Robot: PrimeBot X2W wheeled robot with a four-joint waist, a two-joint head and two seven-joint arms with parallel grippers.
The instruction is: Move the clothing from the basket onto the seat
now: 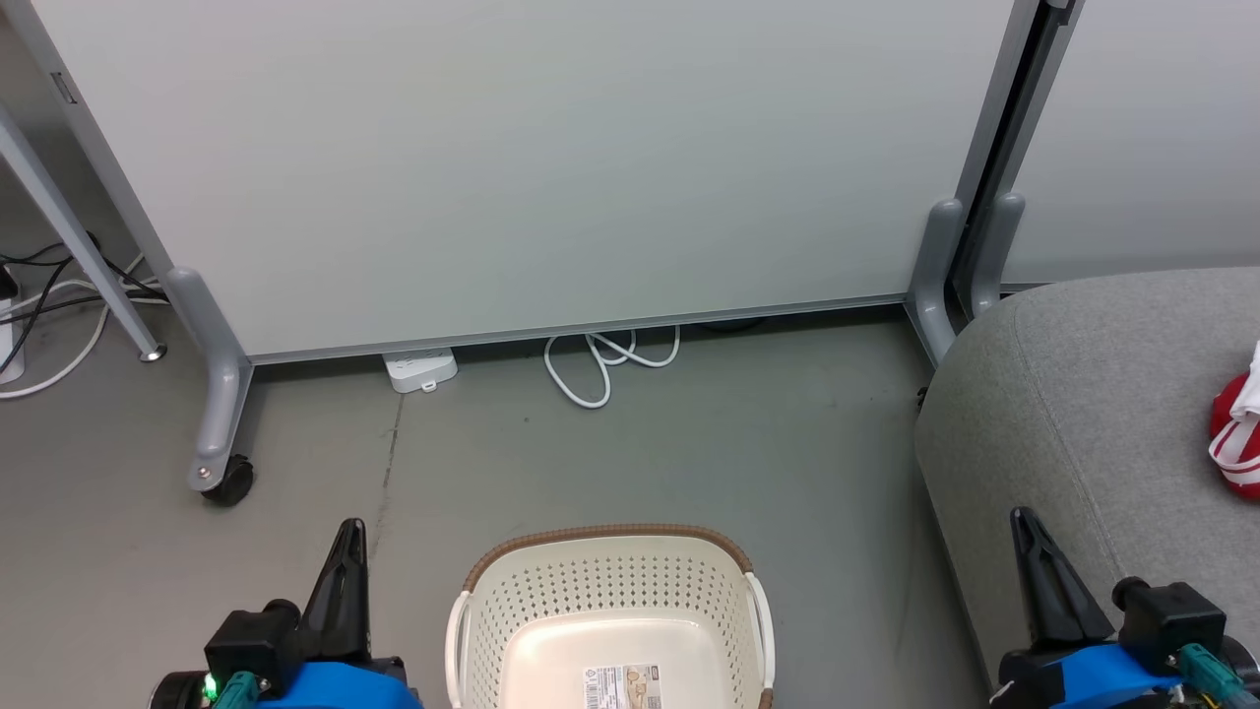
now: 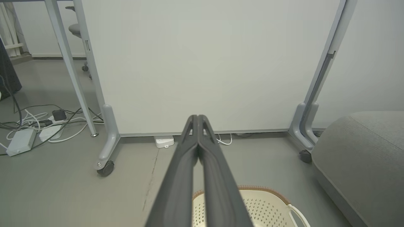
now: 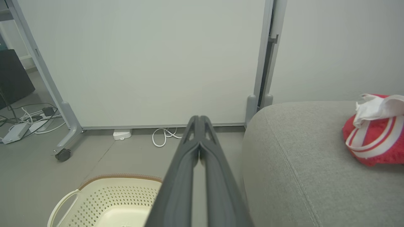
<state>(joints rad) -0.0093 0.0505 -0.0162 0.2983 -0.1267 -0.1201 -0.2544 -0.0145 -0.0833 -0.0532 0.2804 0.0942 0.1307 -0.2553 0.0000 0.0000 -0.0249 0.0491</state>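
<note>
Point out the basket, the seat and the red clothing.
basket (image 1: 610, 533), head view, far brown rim.
seat (image 1: 1083, 394), head view, bare grey top.
red clothing (image 3: 383, 159), right wrist view, lower red fabric.

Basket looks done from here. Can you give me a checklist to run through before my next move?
1. Bottom of the basket in view is bare but for a label: ok.
2. Near end of the basket, cut off by the frame: cannot tell.
3. Red clothing lies on the seat: ok.
4. Both garments there: cannot tell; one red-and-white bundle, partly out of frame.
5. The left hand is shut and empty: ok.
6. The right hand is shut and empty: ok.
</note>
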